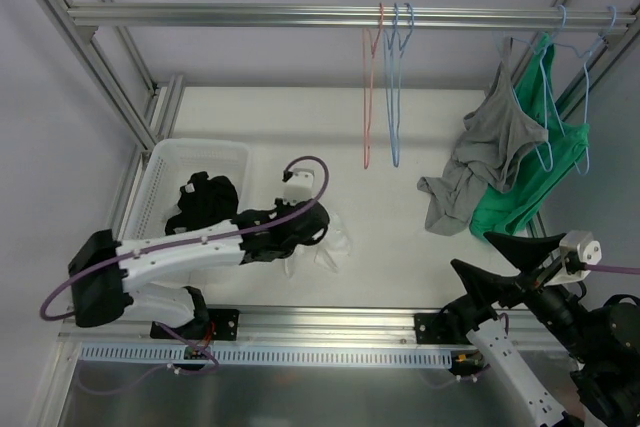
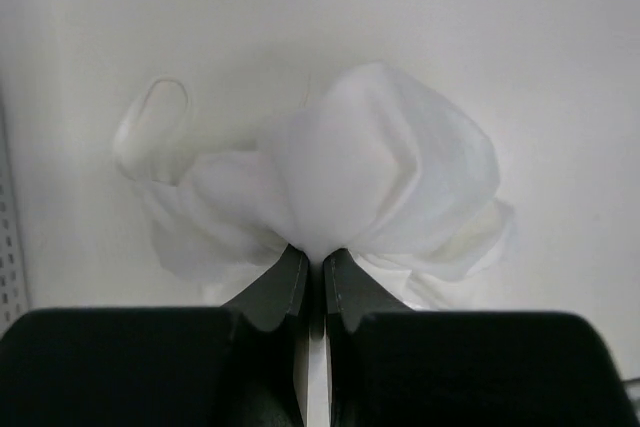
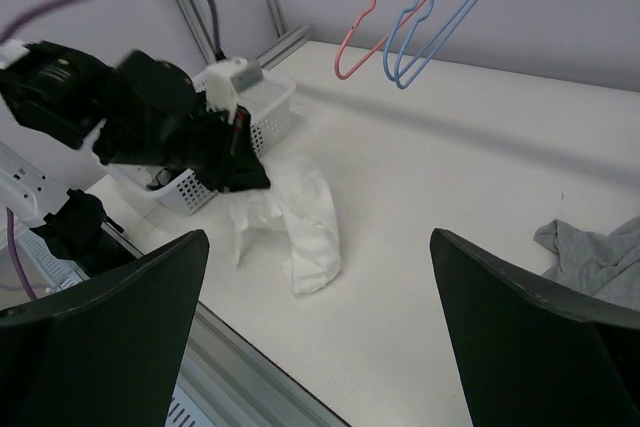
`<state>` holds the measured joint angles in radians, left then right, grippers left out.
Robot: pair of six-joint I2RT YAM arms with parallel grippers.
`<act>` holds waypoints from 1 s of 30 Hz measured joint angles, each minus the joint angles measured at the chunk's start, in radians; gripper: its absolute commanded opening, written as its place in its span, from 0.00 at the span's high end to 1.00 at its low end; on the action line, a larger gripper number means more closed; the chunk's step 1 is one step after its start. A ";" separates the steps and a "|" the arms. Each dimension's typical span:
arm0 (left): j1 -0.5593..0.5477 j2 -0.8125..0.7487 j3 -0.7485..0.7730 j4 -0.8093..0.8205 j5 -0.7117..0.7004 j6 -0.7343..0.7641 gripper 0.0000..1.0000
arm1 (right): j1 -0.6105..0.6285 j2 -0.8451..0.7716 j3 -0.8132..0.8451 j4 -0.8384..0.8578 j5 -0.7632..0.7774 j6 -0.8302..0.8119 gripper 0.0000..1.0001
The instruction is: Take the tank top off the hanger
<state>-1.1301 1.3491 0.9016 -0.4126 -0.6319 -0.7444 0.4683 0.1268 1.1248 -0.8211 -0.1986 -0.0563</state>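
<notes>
White tank top [image 1: 338, 247]: in the top view, part of it is hidden under the left gripper [image 2: 315, 265].
Right gripper [image 3: 318, 242]: in its wrist view, both fingers [image 3: 110, 337] are cut off by the bottom edge.
Gray garment [image 3: 600, 252]: cut off by the right edge there.
Black clothes [image 1: 200, 199]: partly hidden behind the left arm [image 1: 190, 247]; kind unclear.
Green garment [image 1: 520, 202]: partly hidden behind the gray one.

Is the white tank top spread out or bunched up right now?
Bunched: the left hand pinches the white tank top into gathered folds.
</notes>
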 measured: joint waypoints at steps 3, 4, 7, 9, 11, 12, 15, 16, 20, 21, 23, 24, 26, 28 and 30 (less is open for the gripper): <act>0.027 -0.139 0.040 -0.022 -0.027 0.040 1.00 | 0.000 -0.002 0.000 -0.010 0.007 0.000 0.01; 0.048 -0.180 0.067 -0.033 -0.035 0.056 1.00 | 0.000 -0.002 0.000 -0.011 0.008 0.000 0.01; 0.134 -0.263 0.137 -0.057 -0.040 0.099 1.00 | 0.000 -0.002 0.000 -0.018 0.011 0.000 0.01; 0.190 -0.307 0.192 -0.084 -0.058 0.128 1.00 | 0.000 -0.003 0.000 -0.023 0.015 -0.001 0.01; 0.227 -0.331 0.267 -0.127 -0.081 0.161 1.00 | 0.000 -0.003 0.000 -0.025 0.019 -0.003 0.01; 0.244 -0.335 0.312 -0.152 -0.090 0.174 1.00 | 0.000 -0.003 0.000 -0.026 0.021 -0.004 0.00; 0.294 -0.329 0.452 -0.214 -0.131 0.207 1.00 | 0.000 -0.002 0.000 -0.029 0.026 -0.005 0.01; 0.319 -0.322 0.503 -0.240 -0.145 0.214 1.00 | 0.000 -0.002 0.000 -0.030 0.026 -0.005 0.01; 0.491 -0.304 0.628 -0.336 -0.168 0.214 1.00 | 0.000 -0.002 0.000 -0.029 0.026 -0.005 0.00; 0.541 -0.308 0.632 -0.355 -0.160 0.212 1.00 | 0.000 -0.002 0.000 -0.029 0.026 -0.005 0.00; 0.645 -0.318 0.622 -0.393 -0.135 0.209 1.00 | 0.000 -0.002 0.000 -0.029 0.026 -0.005 0.00; 0.683 -0.324 0.608 -0.402 -0.122 0.206 1.00 | 0.000 -0.002 0.000 -0.029 0.026 -0.005 0.01; 0.736 -0.335 0.571 -0.421 -0.097 0.195 1.00 | 0.000 -0.002 0.000 -0.029 0.026 -0.004 0.01; 0.769 -0.340 0.510 -0.427 -0.060 0.173 1.00 | 0.000 -0.002 -0.001 -0.029 0.026 -0.004 0.01; 0.801 -0.340 0.440 -0.435 -0.023 0.143 1.00 | 0.000 -0.002 -0.003 -0.029 0.024 -0.003 0.01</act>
<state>-0.3294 1.0092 1.3415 -0.8478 -0.6548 -0.6010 0.4679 0.1253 1.1221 -0.8497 -0.1741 -0.0597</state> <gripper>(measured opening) 0.030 0.993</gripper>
